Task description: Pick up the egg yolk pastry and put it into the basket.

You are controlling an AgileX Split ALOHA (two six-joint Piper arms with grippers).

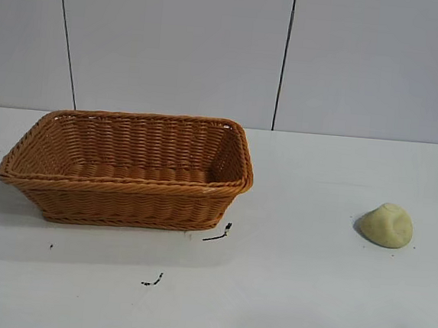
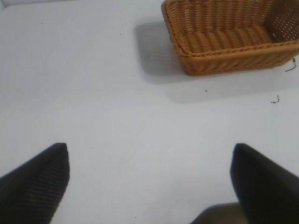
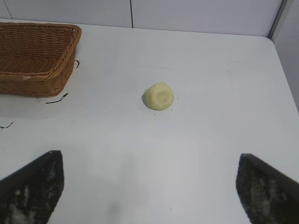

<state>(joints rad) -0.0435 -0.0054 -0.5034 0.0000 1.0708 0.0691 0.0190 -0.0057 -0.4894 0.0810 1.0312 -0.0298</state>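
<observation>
Wicker, orange-brown and tightly woven, makes up the basket (image 1: pixel 126 167), which sits on the white table (image 1: pixel 292 293) toward its left side, well short of the back edge where the pale panelled wall (image 1: pixel 176 45) begins. Its flared sides rise to a thick braided rim, and nothing lies inside it. Just off its front right corner a few small dark scraps (image 1: pixel 217 234) lie on the table, with another bit (image 1: pixel 152 281) nearer the front edge.

Far over on the right side of the table rests the pastry (image 1: pixel 387 225), a small pale yellow dome, well apart from the basket and touched by nothing.

From the right wrist view, the right gripper (image 3: pixel 149 186) hangs above the bare table near its front edge, its two dark fingers (image 3: pixel 32 186) spread very wide and holding nothing. The pastry (image 3: pixel 158 96) lies ahead of it, roughly centred between the fingers but still well away, with the basket (image 3: pixel 35 58) off to one side.

The left gripper (image 2: pixel 149 184) likewise hovers over bare table, fingers (image 2: pixel 37 182) wide apart and empty, with the basket (image 2: pixel 229 37) farther ahead of it.
</observation>
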